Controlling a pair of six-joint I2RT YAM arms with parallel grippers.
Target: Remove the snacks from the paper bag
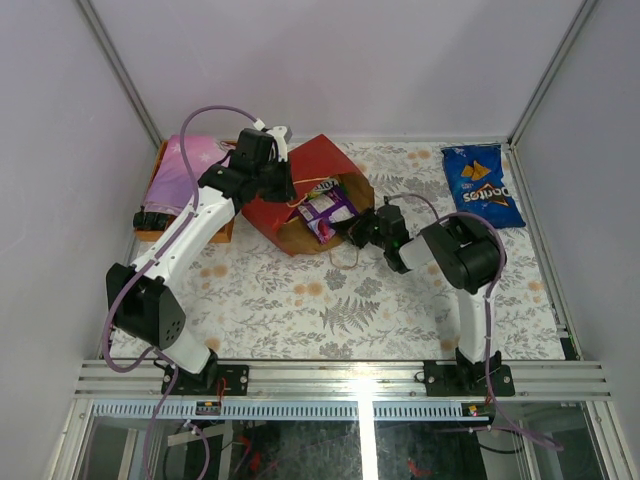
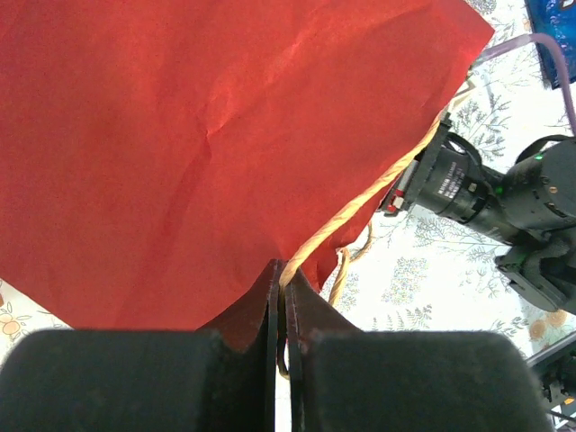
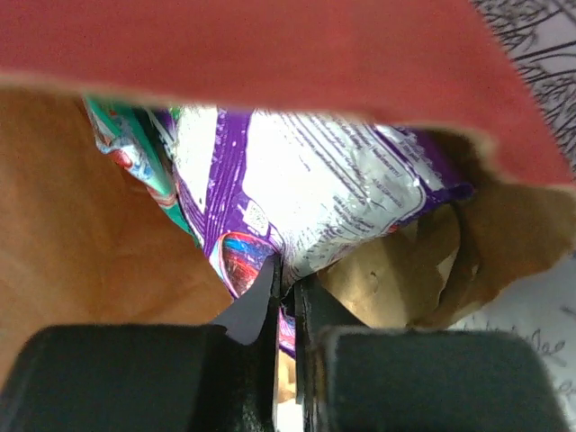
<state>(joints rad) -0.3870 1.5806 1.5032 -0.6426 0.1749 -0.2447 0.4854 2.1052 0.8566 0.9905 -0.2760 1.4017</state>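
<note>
A purple packet (image 3: 310, 193) blocks the paper bag (image 1: 318, 165) mouth.

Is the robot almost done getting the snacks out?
Not yet. One blue chip bag lies on the table. The left gripper pinches the paper bag by its handle while the right gripper is shut on a purple packet inside its mouth. A teal packet lies beside it.
</note>
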